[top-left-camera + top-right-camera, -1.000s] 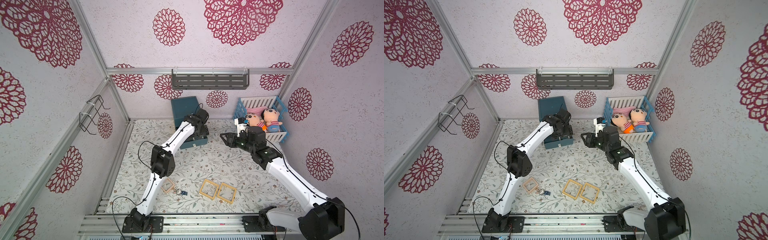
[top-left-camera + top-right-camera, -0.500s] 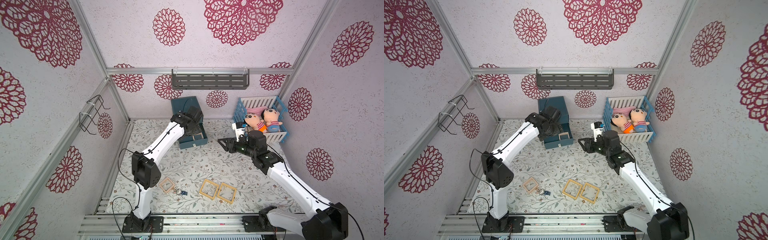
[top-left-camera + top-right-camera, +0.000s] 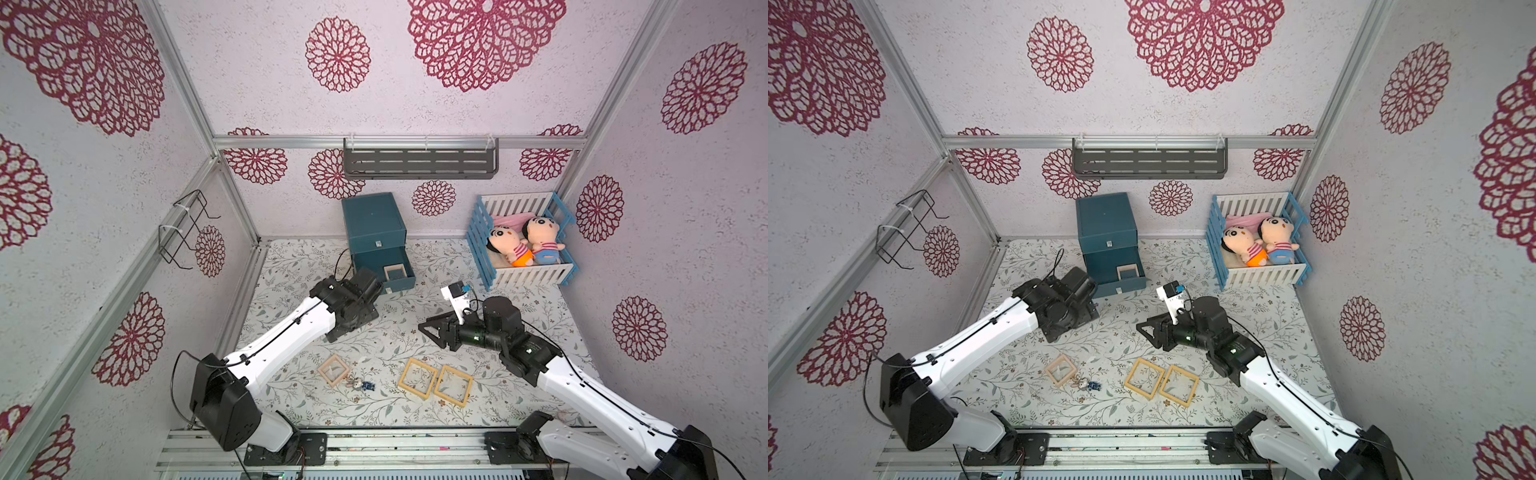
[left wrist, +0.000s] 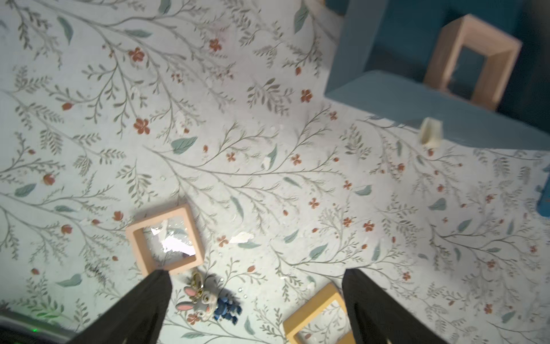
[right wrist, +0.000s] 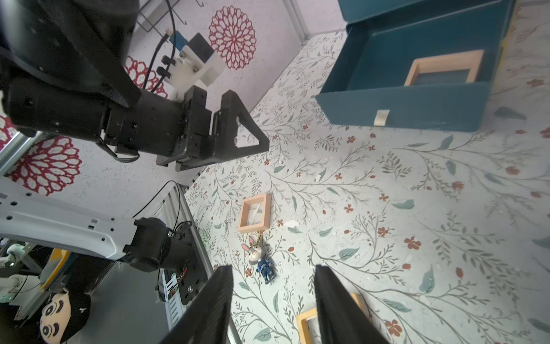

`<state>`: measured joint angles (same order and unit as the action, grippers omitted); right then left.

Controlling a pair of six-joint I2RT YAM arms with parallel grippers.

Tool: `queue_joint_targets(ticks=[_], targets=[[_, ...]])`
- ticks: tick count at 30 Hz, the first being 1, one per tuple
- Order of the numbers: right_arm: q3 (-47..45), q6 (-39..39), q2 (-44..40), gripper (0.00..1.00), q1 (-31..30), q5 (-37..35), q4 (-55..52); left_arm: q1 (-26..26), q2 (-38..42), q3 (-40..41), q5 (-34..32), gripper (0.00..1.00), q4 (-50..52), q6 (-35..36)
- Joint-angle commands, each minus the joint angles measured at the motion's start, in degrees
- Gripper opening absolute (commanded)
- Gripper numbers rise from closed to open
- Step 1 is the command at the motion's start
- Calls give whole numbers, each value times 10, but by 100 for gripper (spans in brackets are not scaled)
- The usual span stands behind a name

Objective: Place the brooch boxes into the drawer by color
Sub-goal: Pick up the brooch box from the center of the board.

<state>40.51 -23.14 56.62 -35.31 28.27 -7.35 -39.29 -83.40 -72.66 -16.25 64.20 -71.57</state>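
1. I am watching the drawer chest (image 3: pixel 374 220) standing at the far edge of the table (image 3: pixel 291 270), a little left of the middle. Its lowest drawer (image 3: pixel 401 284) is pulled out towards the front edge.
2. One pale pink brooch box (image 3: pixel 394 272) is sitting inside that open drawer, in its right part against the front wall. I cannot tell whether it is lying flat or leaning.
3. The other pale pink brooch box (image 3: pixel 333 370) is lying on the table near the front edge, left of the middle. The grey-and-blue trinket (image 4: pixel 208 300) is lying just beside it.
4. The two yellow-tan brooch boxes (image 3: pixel 417 378) (image 3: pixel 454 385) are lying side by side near the middle of the front edge, touching or very nearly so.
5. The left gripper (image 4: pixel 256 274) is hovering over the table between the open drawer and the pink box on the table. Its fingers are spread wide and carrying nothing.
6. The right gripper (image 5: pixel 273 268) is hanging over the middle of the table, beyond the yellow pair. Its fingers are standing apart with nothing between them.
7. The blue-and-white crib (image 3: pixel 528 274) is standing in the far right corner, well apart from both grippers.
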Motion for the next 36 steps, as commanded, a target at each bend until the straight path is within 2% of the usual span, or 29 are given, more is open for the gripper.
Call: queue_joint_targets(ticks=[1, 6, 12, 31, 36], targets=[[-6, 0, -12, 53, -20, -7, 25, -28, 45, 55, -1, 97, -5, -56], [-10, 6, 7, 55, -42, -7, 35, -60, 76, 120, -2, 97, 16, -118], [-12, 24, 21, 56, -65, 6, 45, -79, 92, 183, -4, 97, -28, -172], [-16, 28, 25, 56, -75, 18, 37, -82, 142, 344, -6, 97, -180, -211], [-8, 28, 31, 56, -75, 18, 37, -82, 130, 347, -5, 97, -168, -209]])
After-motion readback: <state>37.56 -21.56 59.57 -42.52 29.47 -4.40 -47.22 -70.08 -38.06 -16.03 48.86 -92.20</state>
